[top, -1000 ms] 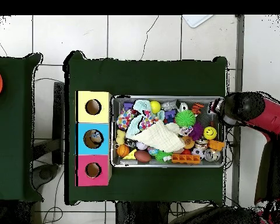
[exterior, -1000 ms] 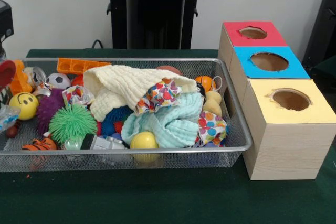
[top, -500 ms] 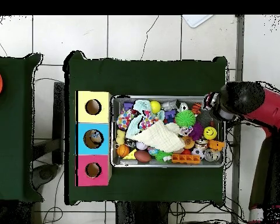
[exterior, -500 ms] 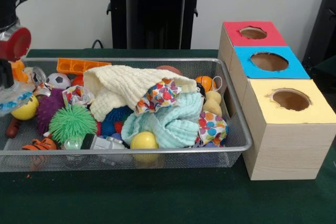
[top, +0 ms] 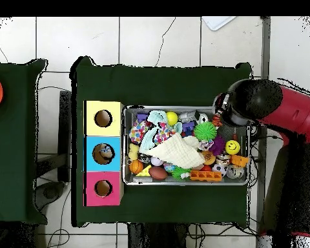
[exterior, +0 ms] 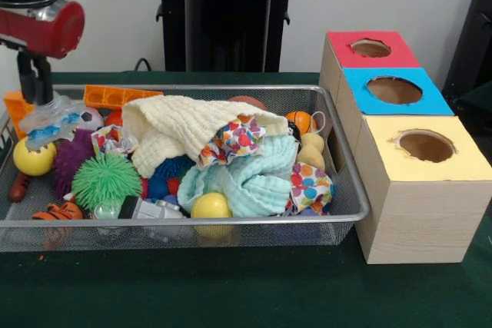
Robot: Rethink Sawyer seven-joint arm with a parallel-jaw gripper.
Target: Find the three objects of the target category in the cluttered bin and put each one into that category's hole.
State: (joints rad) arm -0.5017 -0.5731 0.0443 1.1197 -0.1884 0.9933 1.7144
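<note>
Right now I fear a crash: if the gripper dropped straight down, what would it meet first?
Probably the orange-and-black striped toy or the bin floor beside it, beneath the clear crinkly packet the gripper carries; depth is unclear.

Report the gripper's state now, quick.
Gripper: shut on a clear crinkly plastic packet with blue print, lifted just above the toys at the end of the wire-mesh bin farthest from the boxes.
</note>
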